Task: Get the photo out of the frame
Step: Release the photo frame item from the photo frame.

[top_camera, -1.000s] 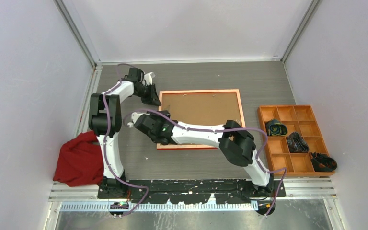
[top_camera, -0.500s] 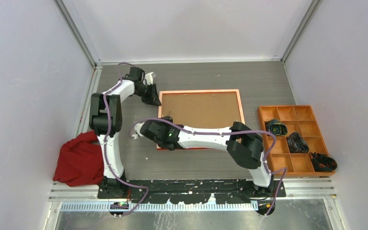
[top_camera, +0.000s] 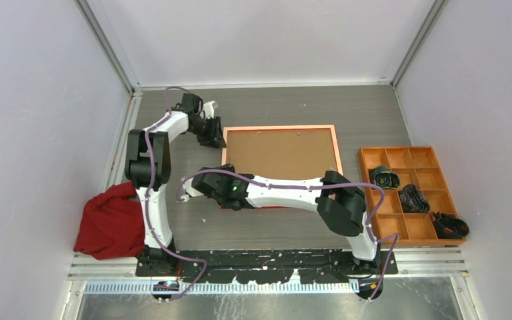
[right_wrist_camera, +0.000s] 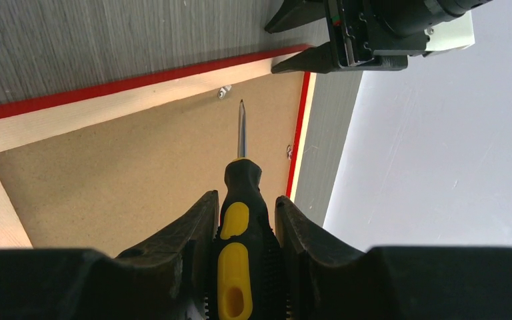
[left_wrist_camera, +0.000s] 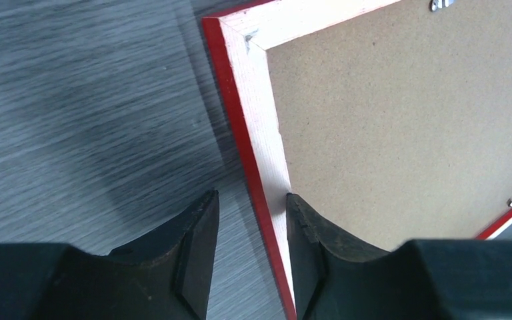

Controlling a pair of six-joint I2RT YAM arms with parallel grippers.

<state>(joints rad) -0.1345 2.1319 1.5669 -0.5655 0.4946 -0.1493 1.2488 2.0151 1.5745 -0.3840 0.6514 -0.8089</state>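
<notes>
The red frame [top_camera: 280, 128] lies face down, with its brown backing board [top_camera: 280, 153] up. The photo is hidden beneath that board. My left gripper [top_camera: 217, 141] is at the frame's far-left corner. In the left wrist view it [left_wrist_camera: 251, 195] is open and straddles the left rail [left_wrist_camera: 257, 100]: one finger rests against the rail's inner edge, the other stands apart over the table. My right gripper [right_wrist_camera: 247, 197] hovers by the near-left corner, shut on a black-and-yellow screwdriver [right_wrist_camera: 240, 227]. The blade points along the board toward a small metal clip [right_wrist_camera: 223, 91].
A crumpled red cloth [top_camera: 110, 223] lies at the near left beside the left arm's base. An orange compartment tray [top_camera: 413, 148] with dark items stands to the right of the frame. Walls enclose the table on three sides.
The left gripper's jaws have spread apart around the rail. The right wrist has swung toward the frame's near-left corner with the screwdriver.
</notes>
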